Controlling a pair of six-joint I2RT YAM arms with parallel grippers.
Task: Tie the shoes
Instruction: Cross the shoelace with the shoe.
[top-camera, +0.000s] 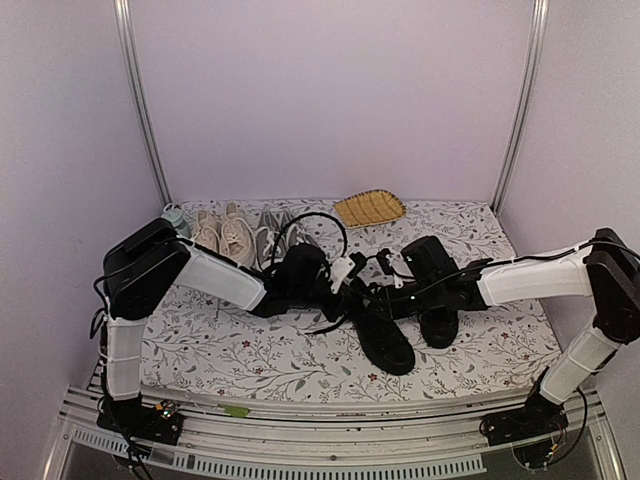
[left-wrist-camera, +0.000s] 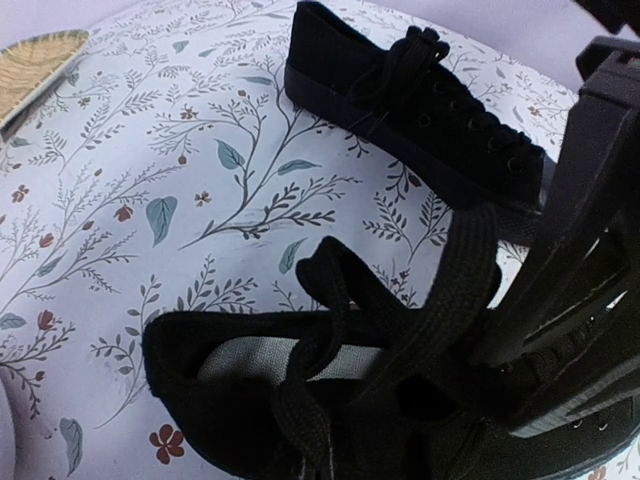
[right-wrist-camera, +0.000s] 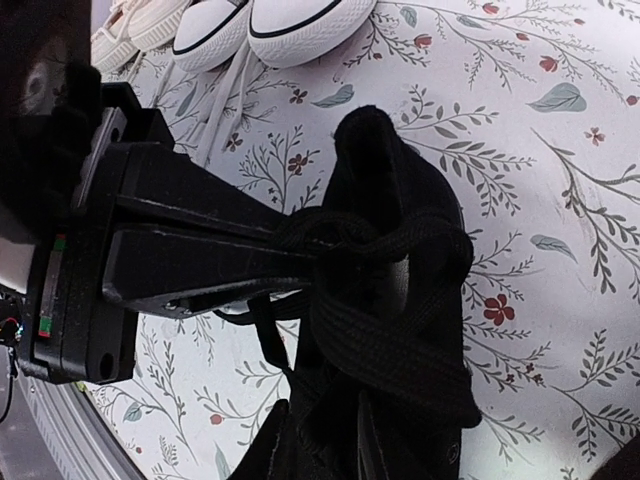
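While both arms reach toward the middle of the flower-printed surface (top-camera: 250, 350), the shoes (top-camera: 385, 340) lie there side by side, just right of centre in the top view. They are low-top canvas sneakers, black all over: uppers, soles and the long flat laces (left-wrist-camera: 455, 290). One shoe sits lower in the top view, its toe pointing toward the bottom edge. The other shoe (top-camera: 437, 300) lies just to its right and a little higher, partly under the right arm.

In the left wrist view the lower shoe fills the bottom of the frame with its opening showing, and its laces cross in loose loops above it. The left end effector (left-wrist-camera: 495, 355), at the bottom centre of that frame, has its fingers pressed together, and a broad lace strand runs down to their tips and looks pinched there.

In the right wrist view the left end effector (right-wrist-camera: 305, 255) comes in from the left of the frame. Its fingers stand together and pinch a bunched lace crossing just above the shoe's opening. A white-toed grey pair (right-wrist-camera: 290, 20) lies along the top edge of that frame, well apart from the black shoe.
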